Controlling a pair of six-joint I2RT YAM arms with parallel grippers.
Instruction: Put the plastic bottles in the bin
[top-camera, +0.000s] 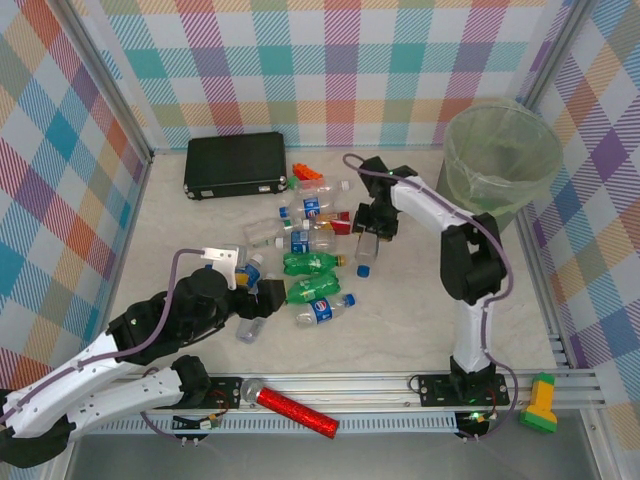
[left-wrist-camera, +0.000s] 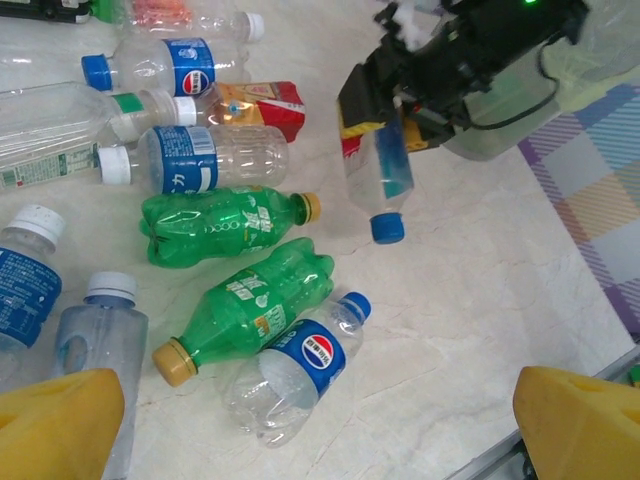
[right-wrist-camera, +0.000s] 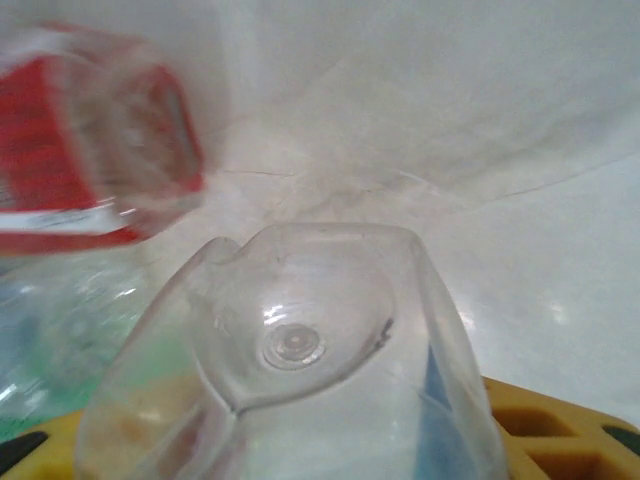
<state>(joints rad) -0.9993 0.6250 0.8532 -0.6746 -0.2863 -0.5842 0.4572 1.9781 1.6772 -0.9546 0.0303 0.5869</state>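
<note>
Bin (top-camera: 497, 195), round and lined with a pale green bag, stands at the far right corner of the table (top-camera: 410, 320). A flat black case (top-camera: 235, 165) lies at the far left.

The plastic bottles lie on their sides in a loose heap at the middle of the table, none of them in the bin. The right gripper (top-camera: 372, 225) (left-wrist-camera: 385, 130) hangs over the right edge of this heap, well left of the bin. Its jaws are clamped on a clear bottle (top-camera: 367, 248) (left-wrist-camera: 380, 175) (right-wrist-camera: 290, 345), which hangs almost level with its blue cap (left-wrist-camera: 387, 228) pointing to the near side.

The left gripper (top-camera: 262, 292) (left-wrist-camera: 315, 430) hovers at the near left of the heap. Its yellow fingers (left-wrist-camera: 50, 420) are spread wide and hold nothing.

Two green bottles (top-camera: 310, 263) (left-wrist-camera: 225, 225) lie side by side in the heap. A blue-labelled bottle (top-camera: 322, 310) (left-wrist-camera: 300, 365) lies just beside the nearer one.

A red glittery cylinder (top-camera: 297, 410) rests on the near rail. Small orange bricks (top-camera: 310, 175) sit just right of the case.
</note>
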